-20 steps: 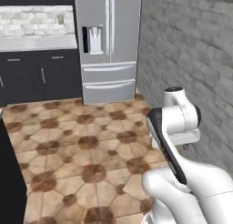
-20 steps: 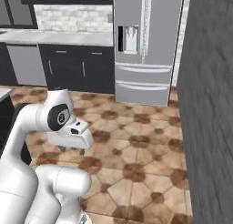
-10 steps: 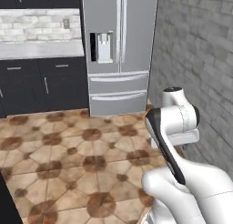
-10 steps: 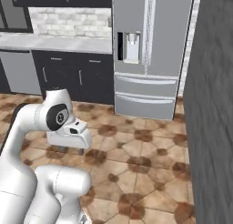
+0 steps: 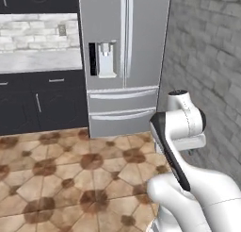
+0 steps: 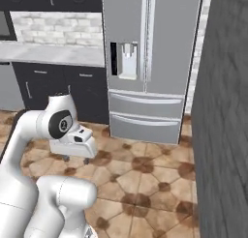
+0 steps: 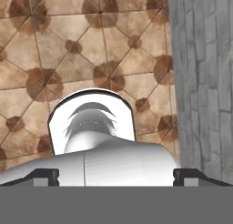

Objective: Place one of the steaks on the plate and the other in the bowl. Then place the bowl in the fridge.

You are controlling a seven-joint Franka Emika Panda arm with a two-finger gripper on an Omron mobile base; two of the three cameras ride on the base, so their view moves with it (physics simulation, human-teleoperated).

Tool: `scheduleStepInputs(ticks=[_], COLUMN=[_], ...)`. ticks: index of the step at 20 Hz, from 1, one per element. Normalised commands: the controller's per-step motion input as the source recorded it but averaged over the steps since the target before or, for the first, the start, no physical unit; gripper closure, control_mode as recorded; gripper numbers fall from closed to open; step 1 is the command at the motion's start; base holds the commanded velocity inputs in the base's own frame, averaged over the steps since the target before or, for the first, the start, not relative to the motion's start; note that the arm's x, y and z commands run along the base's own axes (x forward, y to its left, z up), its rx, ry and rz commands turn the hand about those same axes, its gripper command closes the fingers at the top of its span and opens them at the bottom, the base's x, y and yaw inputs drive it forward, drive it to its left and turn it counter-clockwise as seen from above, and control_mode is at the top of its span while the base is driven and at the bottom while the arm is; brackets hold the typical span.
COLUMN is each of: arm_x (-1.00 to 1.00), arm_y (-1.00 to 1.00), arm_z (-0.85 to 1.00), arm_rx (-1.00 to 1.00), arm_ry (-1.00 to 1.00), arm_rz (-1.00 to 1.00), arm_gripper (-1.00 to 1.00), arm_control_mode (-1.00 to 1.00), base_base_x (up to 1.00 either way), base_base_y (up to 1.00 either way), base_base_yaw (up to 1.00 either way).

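While the arm sits folded low over the base, the fridge point(image 5: 124, 61) stands straight ahead across the tiled floor point(image 5: 61, 179), well apart from the gripper point(image 7: 116, 175), which points down at the tiles with jaws spread wide and nothing in them. Tall, grey, upright, its doors are shut (dispenser point(image 6: 127, 60) on the left door, two drawers below).

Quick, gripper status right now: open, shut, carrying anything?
Gripper: open, fingers spread wide at the sides of the hand view, nothing between them; it points down at the tiled floor.
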Motion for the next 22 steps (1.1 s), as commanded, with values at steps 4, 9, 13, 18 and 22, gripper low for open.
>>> scheduleStepInputs(ticks=[4,9,13,18,22], arm_x=[0.0,0.0,0.0,0.0,0.0], arm_y=[0.0,0.0,0.0,0.0,0.0], arm_z=[0.0,0.0,0.0,0.0,0.0], arm_rx=[0.0,0.0,0.0,0.0,0.0], arm_ry=[0.0,0.0,0.0,0.0,0.0], arm_rz=[0.0,0.0,0.0,0.0,0.0], arm_gripper=[-1.0,-1.0,-1.0,-1.0,-1.0], arm_control_mode=[1.0,1.0,1.0,1.0,1.0], base_base_x=[1.0,1.0,1.0,0.99,0.83], base_base_y=[-0.43,-0.37,-0.18,-0.03,-0.06], base_base_yaw=[0.0,-0.02,-0.06,-0.09,-0.12])
